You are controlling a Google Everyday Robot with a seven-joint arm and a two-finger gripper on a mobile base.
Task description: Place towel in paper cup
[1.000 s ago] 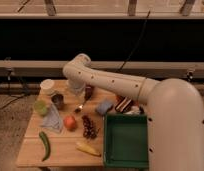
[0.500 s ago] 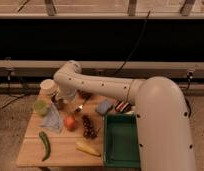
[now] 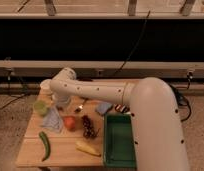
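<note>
Green cup (image 3: 40, 107): stands at the left edge of the table (image 3: 65, 154), near the back. It is not my target.
Green pepper (image 3: 45, 145): lies at the front left, well apart from my work.
Paper cup (image 3: 46, 86): the white one at the back-left corner, upright, just behind the green cup. The bend of my arm (image 3: 66, 84) partly hides it. I see nothing in it.
Towel (image 3: 52, 121): a pale blue crumpled cloth flat on the wood, just in front of the green cup and left of the orange fruit (image 3: 70, 122). It is not lifted.
Gripper (image 3: 62, 104): hangs low beneath my wrist, just above and behind the towel's right side, between the cups and the fruit. It stands part open, but I cannot tell whether it has hold of anything; the towel looks untouched.
What has changed: over the last second my arm has swung from the middle of the table to the left and dropped lower, so the tool is now near the towel, not over the grapes (image 3: 87, 127).
Meaning for the task: I judge this as the end of the approach. The grasp is not yet made, and the carry to the paper cup is still to do.
Risk: the two cups are close behind me, and a careless lift could knock them.
Green bin (image 3: 119, 152): front right, out of the way.
</note>
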